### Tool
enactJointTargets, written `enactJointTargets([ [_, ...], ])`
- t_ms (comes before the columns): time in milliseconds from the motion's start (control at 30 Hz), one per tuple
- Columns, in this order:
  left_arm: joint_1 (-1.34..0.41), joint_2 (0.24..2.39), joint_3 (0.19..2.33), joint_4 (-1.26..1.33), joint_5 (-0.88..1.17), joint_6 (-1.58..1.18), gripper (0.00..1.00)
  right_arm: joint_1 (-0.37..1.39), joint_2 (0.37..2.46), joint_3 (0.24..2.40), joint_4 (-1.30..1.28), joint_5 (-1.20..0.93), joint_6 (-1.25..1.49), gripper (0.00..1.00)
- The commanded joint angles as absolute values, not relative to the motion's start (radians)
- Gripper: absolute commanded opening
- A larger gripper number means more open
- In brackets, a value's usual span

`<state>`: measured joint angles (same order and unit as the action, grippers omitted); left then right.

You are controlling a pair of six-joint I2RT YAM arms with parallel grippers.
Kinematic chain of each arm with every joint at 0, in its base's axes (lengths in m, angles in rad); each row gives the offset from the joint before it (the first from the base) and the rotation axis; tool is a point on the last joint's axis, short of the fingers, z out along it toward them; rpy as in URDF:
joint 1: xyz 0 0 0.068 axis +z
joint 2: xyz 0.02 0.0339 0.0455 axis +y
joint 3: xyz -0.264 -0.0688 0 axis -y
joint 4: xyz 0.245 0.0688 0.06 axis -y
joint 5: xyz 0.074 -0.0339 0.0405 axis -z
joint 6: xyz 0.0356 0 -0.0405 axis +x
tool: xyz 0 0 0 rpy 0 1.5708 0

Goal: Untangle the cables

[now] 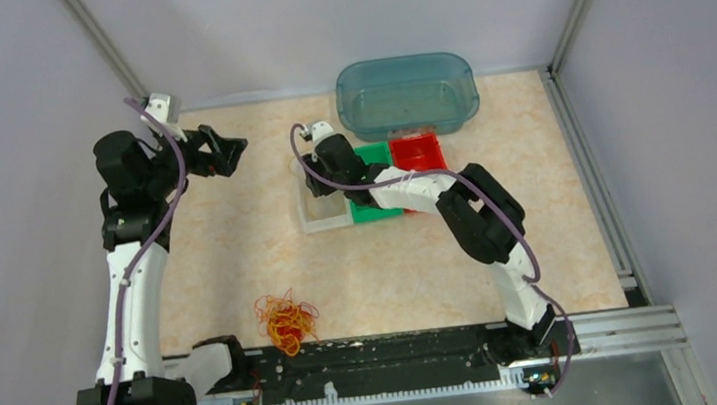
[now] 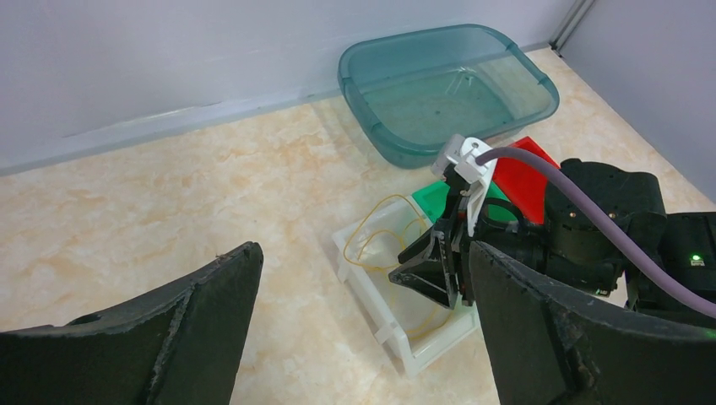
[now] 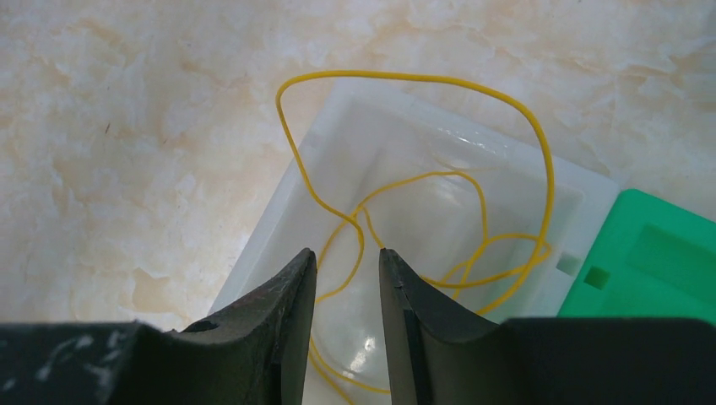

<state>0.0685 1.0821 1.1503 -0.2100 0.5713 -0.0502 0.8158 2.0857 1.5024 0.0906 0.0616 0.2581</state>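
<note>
Cables (image 1: 287,323) lie in a red, orange and yellow clump at the near edge of the surface (image 1: 402,268), just beyond the rail (image 1: 391,355), with open room on the other sides. Farther in, one yellow wire (image 3: 422,181) loops inside a white bin (image 3: 583,198), one arc reaching past its rim. The right hand (image 3: 346,257) hangs over it, fingers a narrow gap apart, pinching nothing. A green bin (image 1: 375,209) touches the white one, with a red bin (image 1: 417,151) beside it. The left hand (image 1: 229,154), spread wide, is raised at far left. A teal tub (image 1: 407,95) sits against the back wall.
</note>
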Motion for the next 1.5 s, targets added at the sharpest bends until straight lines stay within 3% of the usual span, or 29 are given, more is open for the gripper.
enactJointTargets([
  [0,0.074,1.048,1.131,-0.201,0.587,-0.043,0.98,0.822,1.992,1.456,0.174,0.099,0.288,0.34],
  [233,0.074,1.056,1.128,-0.198,0.587,-0.055,0.97,0.823,1.956,1.438,0.195,0.057,0.304,0.34],
  [433,0.074,1.068,1.123,-0.189,0.585,-0.056,0.97,0.794,1.883,1.542,0.182,-0.02,0.321,0.47],
  [667,0.074,1.076,1.115,-0.19,0.594,-0.061,1.0,0.7,2.046,1.795,0.029,-0.111,0.312,0.64],
  [1033,0.075,1.068,1.104,-0.177,0.63,-0.071,1.0,0.618,2.194,1.897,-0.014,-0.345,0.28,0.68],
  [1133,0.074,1.07,1.106,-0.173,0.628,-0.076,1.0,0.618,2.189,1.88,0.006,-0.408,0.281,0.59],
  [1333,0.074,1.072,1.101,-0.182,0.612,-0.065,1.0,0.618,2.139,1.792,0.105,-0.449,0.325,0.24],
  [1467,0.074,1.068,1.101,-0.178,0.609,-0.06,1.0,0.624,2.08,1.716,0.139,-0.43,0.334,0.13],
])
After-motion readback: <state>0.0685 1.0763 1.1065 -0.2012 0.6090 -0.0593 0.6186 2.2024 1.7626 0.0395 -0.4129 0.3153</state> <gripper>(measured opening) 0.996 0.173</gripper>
